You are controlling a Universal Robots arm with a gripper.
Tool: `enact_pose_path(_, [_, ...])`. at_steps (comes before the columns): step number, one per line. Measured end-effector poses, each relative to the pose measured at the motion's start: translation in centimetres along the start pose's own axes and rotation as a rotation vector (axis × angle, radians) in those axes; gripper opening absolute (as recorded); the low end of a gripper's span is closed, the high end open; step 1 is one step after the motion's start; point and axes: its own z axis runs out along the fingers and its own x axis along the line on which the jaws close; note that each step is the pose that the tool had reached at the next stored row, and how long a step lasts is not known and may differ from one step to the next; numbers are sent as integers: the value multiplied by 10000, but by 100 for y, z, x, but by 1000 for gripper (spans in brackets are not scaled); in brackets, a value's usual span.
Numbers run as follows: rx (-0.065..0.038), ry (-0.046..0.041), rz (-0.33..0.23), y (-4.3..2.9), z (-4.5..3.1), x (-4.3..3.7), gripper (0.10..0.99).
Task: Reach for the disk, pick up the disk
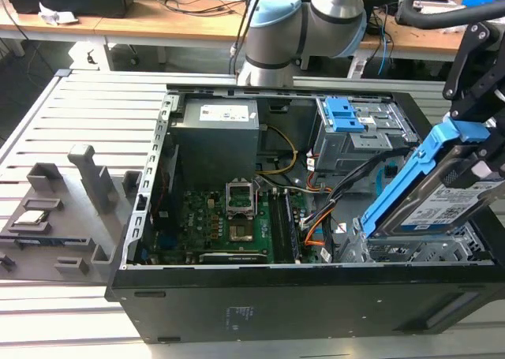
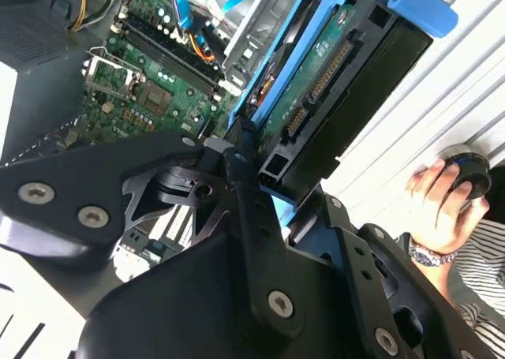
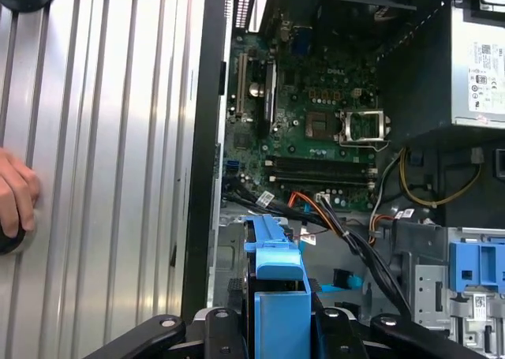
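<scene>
- Presently the gripper (image 1: 473,150) is pinched on the disk (image 1: 442,189), its black fingers (image 2: 245,177) pressed against the blue frame at one end.
- Relation that matters: the disk runs out from between the fingers, its long axis at an angle to the gripper and tilted, not level; in the exterior view the held end is the higher one.
- Position: the disk is raised out of the open computer case (image 1: 316,296); its lower end hangs just above the grey metal bay (image 1: 426,252) at the case corner and appears clear of it, though contact there cannot be ruled out.
- Judgement: the reach is done and the pick-up is well advanced.
- Nearby: a person's hand (image 2: 442,201) rests on the slatted table (image 1: 95,106), apart from the disk.
</scene>
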Motion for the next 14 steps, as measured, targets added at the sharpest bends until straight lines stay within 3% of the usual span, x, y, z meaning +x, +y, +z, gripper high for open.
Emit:
enact_pose_path(2, [-57,-2,5,-45,42,6,365])
enact_pose_path(7, [-82,-5,8,-117,69,-14,365])
enact_pose_path(14, [-81,-5,9,-121,75,-34,365])
